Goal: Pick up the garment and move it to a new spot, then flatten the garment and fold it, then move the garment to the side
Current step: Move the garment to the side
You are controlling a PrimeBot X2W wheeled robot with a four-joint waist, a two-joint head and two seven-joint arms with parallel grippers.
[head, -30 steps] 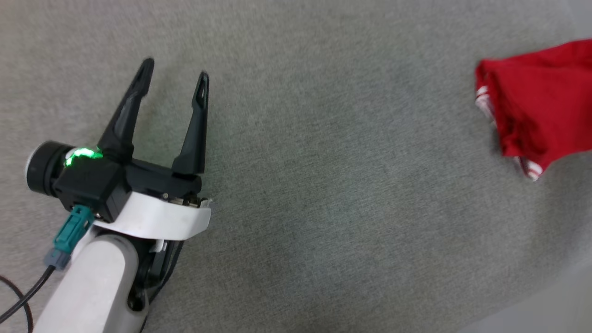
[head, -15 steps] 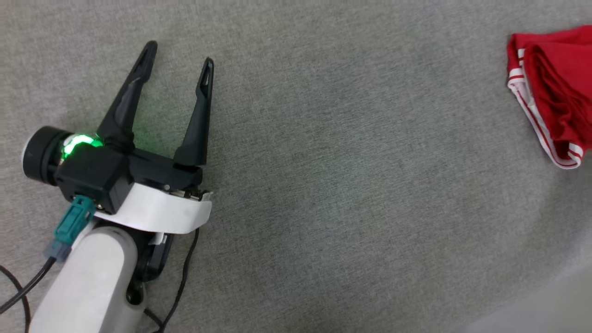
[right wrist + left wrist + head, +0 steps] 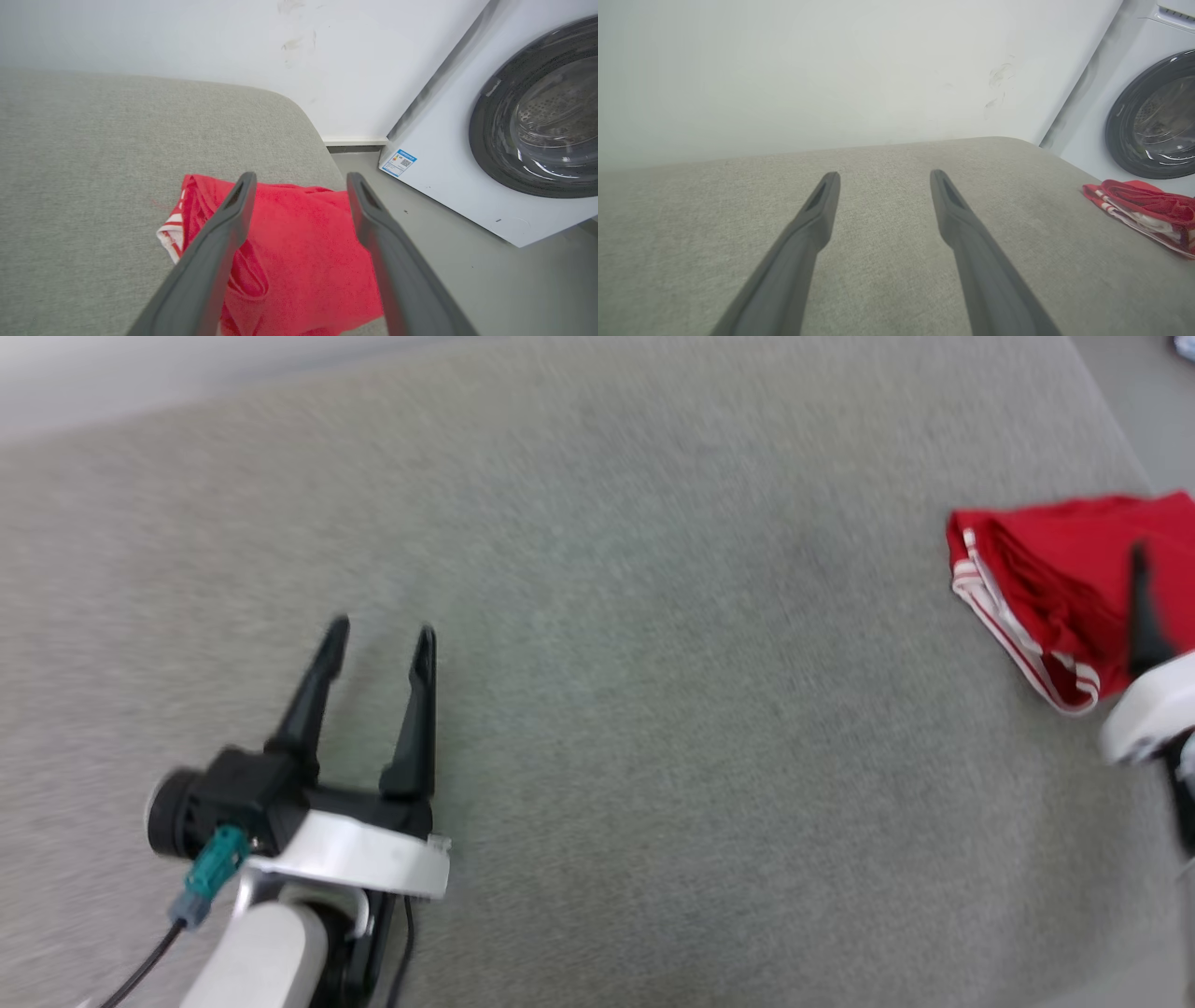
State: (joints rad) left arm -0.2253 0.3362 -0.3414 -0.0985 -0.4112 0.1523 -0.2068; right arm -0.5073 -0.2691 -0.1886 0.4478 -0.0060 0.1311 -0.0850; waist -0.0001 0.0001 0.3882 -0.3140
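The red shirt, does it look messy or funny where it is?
A bit. The garment lies folded in a compact bundle, a little loose and uneven, right at the edge of the grey cushion near the washing machine, and seems to hang over it. The open right gripper hovers above it.

Coarse, matt woven cloth over the grey padded table. Soft, dull knit fabric in the red folded garment with white-striped trim. Smooth, matt dark plastic along the left gripper and right gripper. Glossy white casing and shiny dark glass door on the front-loading washing machine.
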